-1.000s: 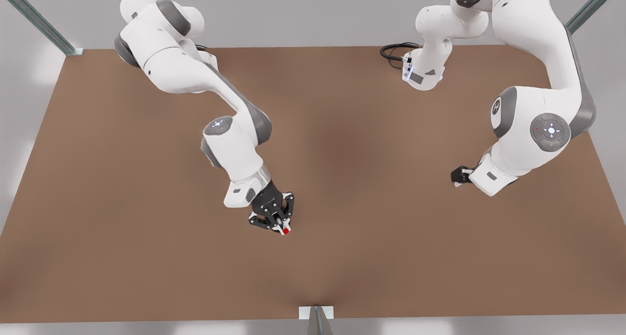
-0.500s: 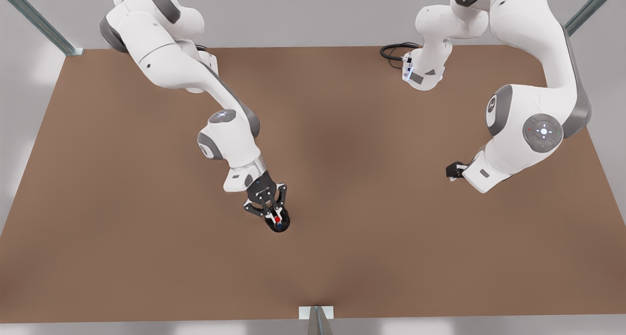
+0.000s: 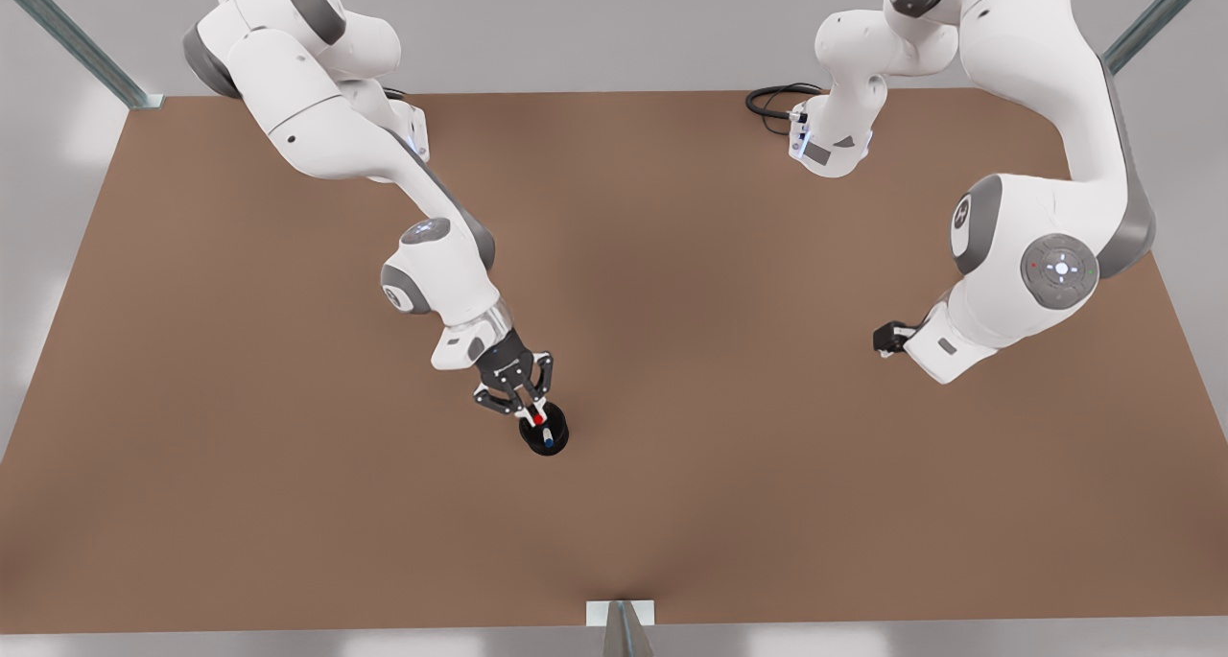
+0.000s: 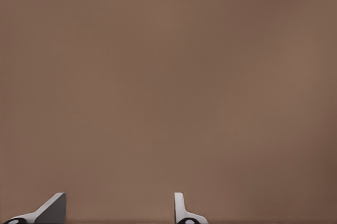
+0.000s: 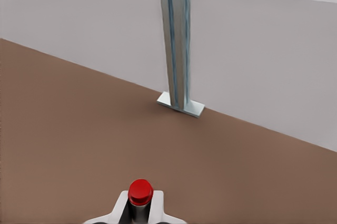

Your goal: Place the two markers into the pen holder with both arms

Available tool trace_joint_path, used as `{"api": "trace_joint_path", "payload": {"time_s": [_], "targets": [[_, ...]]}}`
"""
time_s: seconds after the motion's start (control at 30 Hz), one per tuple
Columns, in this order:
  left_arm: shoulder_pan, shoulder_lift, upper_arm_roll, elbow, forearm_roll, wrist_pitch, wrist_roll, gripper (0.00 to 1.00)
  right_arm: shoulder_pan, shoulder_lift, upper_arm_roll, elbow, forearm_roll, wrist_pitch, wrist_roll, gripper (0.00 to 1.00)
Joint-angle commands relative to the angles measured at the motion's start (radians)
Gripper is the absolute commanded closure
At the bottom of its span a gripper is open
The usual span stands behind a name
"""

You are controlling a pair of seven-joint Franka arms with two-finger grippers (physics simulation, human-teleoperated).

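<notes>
Since a second ago the right gripper [image 3: 531, 411] has drawn back, uncovering the small black cylindrical pen holder [image 3: 544, 436] just beyond its fingertips. You see its fingers closed on the red-capped white marker [image 5: 140, 194], not yet released; the blue-capped white marker [image 3: 547, 438] stands inside. The left gripper [image 4: 118, 209] waits well apart, fingers spread, holding nothing.

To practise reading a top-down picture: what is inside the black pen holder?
In the pen holder stands the blue-capped marker. The right gripper holds the red-capped marker at its rim. The cup's floor is hidden. The left gripper waits apart.

open table [image 3: 729, 369] between arms — only pen holder [image 3: 544, 436]
</notes>
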Motion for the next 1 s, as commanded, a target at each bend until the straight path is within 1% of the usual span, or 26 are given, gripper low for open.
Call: {"api": "trace_joint_path", "payload": {"time_s": [0.0,0.03,0.07,0.27,0.3,0.33,0.37,0.4,0.43,0.47,0.5,0.53,0.57,0.6,0.63,0.67,0.7,0.77,0.8,0.87,0.97], "targets": [[0.001,0.002,0.000,0.000,0.002,0.005,0.002,0.00,0.000,-0.002,0.000,-0.001,-0.008,0.034,0.093,0.61],[0.002,0.002,0.000,0.000,0.003,0.005,0.002,0.00,-0.001,-0.002,-0.001,-0.001,-0.008,0.034,0.093,0.05],[0.002,0.006,0.000,0.000,0.000,0.013,0.002,0.00,-0.001,-0.002,-0.001,-0.001,-0.016,0.032,0.093,0.00],[-0.002,0.006,0.000,0.002,-0.001,0.013,0.002,0.00,-0.006,0.001,-0.003,0.009,-0.022,0.022,0.088,0.00],[-0.005,0.005,-0.002,0.002,-0.015,0.011,0.001,0.00,-0.006,-0.001,0.005,0.069,-0.023,-0.085,0.082,0.00],[-0.004,0.005,-0.002,0.006,-0.014,0.011,0.001,0.00,-0.004,-0.031,0.039,0.126,-0.023,-0.286,0.079,0.00],[-0.005,0.005,-0.002,0.008,-0.014,0.011,0.001,0.00,-0.007,-0.053,0.088,0.184,-0.013,-0.525,0.074,0.00],[-0.005,0.005,-0.002,0.009,-0.014,0.008,0.001,0.00,-0.049,-0.065,0.164,0.272,0.068,-0.762,0.042,0.00],[-0.007,0.005,-0.003,0.013,-0.014,0.008,0.001,0.00,-0.141,-0.065,0.266,0.396,0.185,-1.006,-0.042,0.00],[-0.007,0.005,-0.003,0.011,-0.014,0.008,-0.001,0.00,-0.216,-0.065,0.338,0.462,0.203,-1.170,-0.091,0.00],[-0.007,0.005,-0.003,0.013,-0.014,0.006,-0.001,0.00,-0.279,-0.141,0.356,0.476,0.262,-1.251,-0.153,0.00],[-0.007,0.005,-0.003,0.011,-0.014,0.005,0.001,0.00,-0.138,-0.252,0.036,0.459,0.478,-1.287,-0.303,0.00],[-0.007,0.005,-0.003,0.013,-0.014,0.006,0.001,0.00,-0.069,-0.306,-0.179,0.459,0.597,-1.355,-0.465,0.00],[-0.007,0.005,-0.003,0.013,-0.015,0.005,-0.001,0.00,-0.047,-0.332,-0.237,0.454,0.602,-1.445,-0.444,0.00],[-0.009,0.005,-0.003,0.011,-0.015,0.005,0.004,0.00,0.000,-0.375,-0.297,0.407,0.638,-1.468,-0.389,0.00],[-0.019,0.005,-0.003,0.011,-0.015,0.005,0.002,0.00,0.004,-0.384,-0.314,0.385,0.641,-1.469,-0.395,0.00],[-0.019,0.005,-0.003,0.011,-0.015,0.005,0.002,0.00,0.059,-0.382,-0.398,0.365,0.644,-1.463,-0.409,0.00],[-0.019,0.005,-0.003,0.011,-0.014,0.006,0.002,0.00,0.066,-0.396,-0.438,0.358,0.687,-1.451,-0.444,0.00],[-0.018,0.006,-0.003,0.011,-0.014,0.006,0.002,0.00,0.069,-0.406,-0.443,0.344,0.687,-1.451,-0.452,0.00],[-0.018,0.006,-0.003,0.013,-0.014,0.008,0.002,0.00,0.082,-0.369,-0.440,0.352,0.691,-1.430,-0.452,0.00],[-0.019,0.014,-0.002,0.016,-0.011,0.006,0.002,0.00,0.071,-0.337,-0.435,0.367,0.682,-1.405,-0.536,0.00]]}}
